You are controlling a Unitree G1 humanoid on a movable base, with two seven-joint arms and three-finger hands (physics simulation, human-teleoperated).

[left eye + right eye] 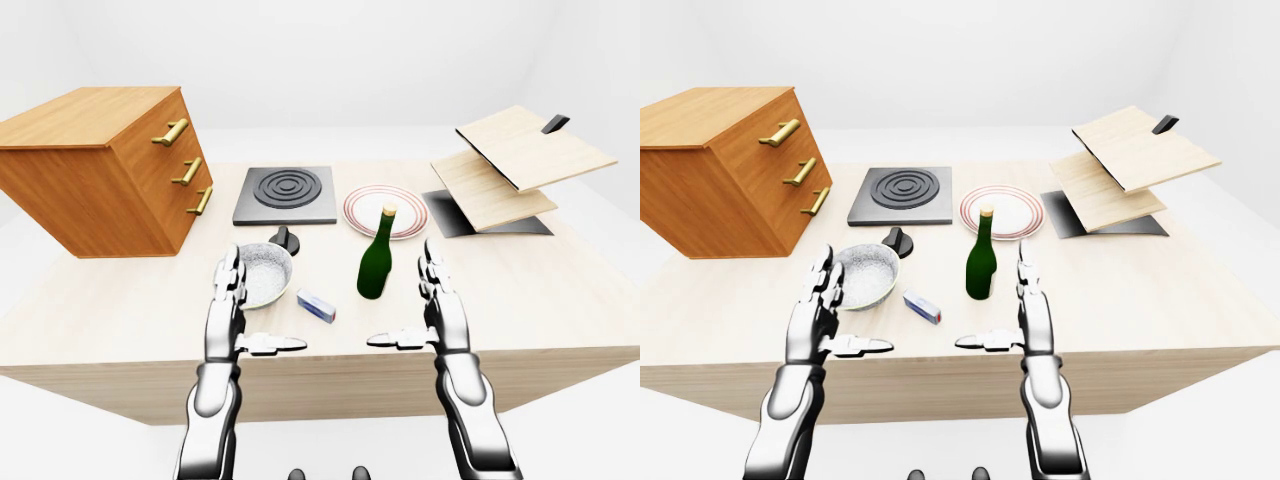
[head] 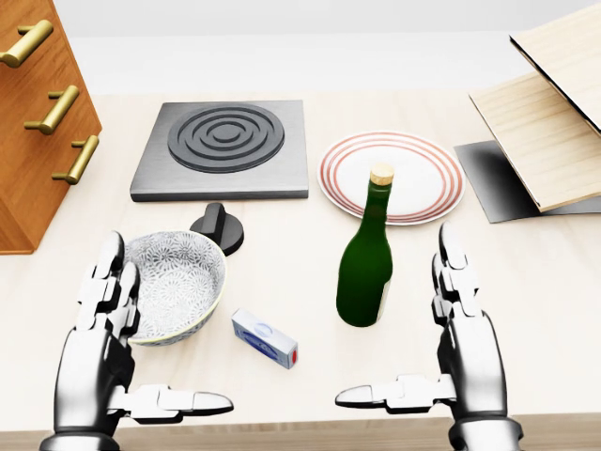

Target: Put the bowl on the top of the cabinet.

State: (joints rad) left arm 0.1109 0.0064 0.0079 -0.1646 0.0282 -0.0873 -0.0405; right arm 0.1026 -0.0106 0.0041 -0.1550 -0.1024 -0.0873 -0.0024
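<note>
A grey patterned bowl (image 2: 180,282) sits upright on the pale table, low and left in the head view. The wooden cabinet (image 1: 100,170) with three brass handles stands on the table's left side, its flat top bare. My left hand (image 2: 161,349) is open just left of and below the bowl, fingers (image 2: 105,291) upright beside its rim and thumb pointing right. My right hand (image 2: 394,321) is open at the lower right, right of the green bottle, with nothing in it.
A green bottle (image 2: 366,263) stands between the hands. A small white box (image 2: 265,339) lies right of the bowl and a black knob (image 2: 218,226) above it. Higher up are a hob (image 2: 223,148), a striped plate (image 2: 392,176) and tilted boards (image 2: 549,122).
</note>
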